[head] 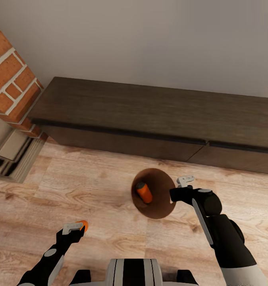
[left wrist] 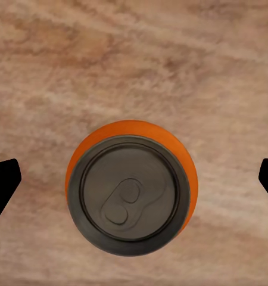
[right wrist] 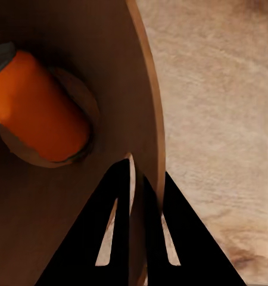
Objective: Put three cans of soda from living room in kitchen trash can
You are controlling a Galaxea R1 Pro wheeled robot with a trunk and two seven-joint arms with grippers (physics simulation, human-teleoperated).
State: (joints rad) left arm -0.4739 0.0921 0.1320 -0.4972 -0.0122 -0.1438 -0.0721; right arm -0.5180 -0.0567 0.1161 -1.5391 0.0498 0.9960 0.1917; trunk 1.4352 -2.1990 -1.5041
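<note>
Right, you had the right gripper (right wrist: pixel 133 179) clamped narrow on the rim of the tash can (head: pixel 164 206), one finger inside and one outside the wall, bin on the plank floor (head: pixel 90 190) before the long dark cabinet (head: pixel 149 115). One orange soda can (head: pixel 144 192) already lay tilted inside it. Your left gripper (left wrist: pixel 134 179) was wide, empty, straight above a second orange can (left wrist: pixel 131 189) standing upright on the floor near the bin. Risk as I judged it: a crooked descent could've clipped the can and toppled it, and any right-arm tug could've tipped the bin. Second can unplaced.
</note>
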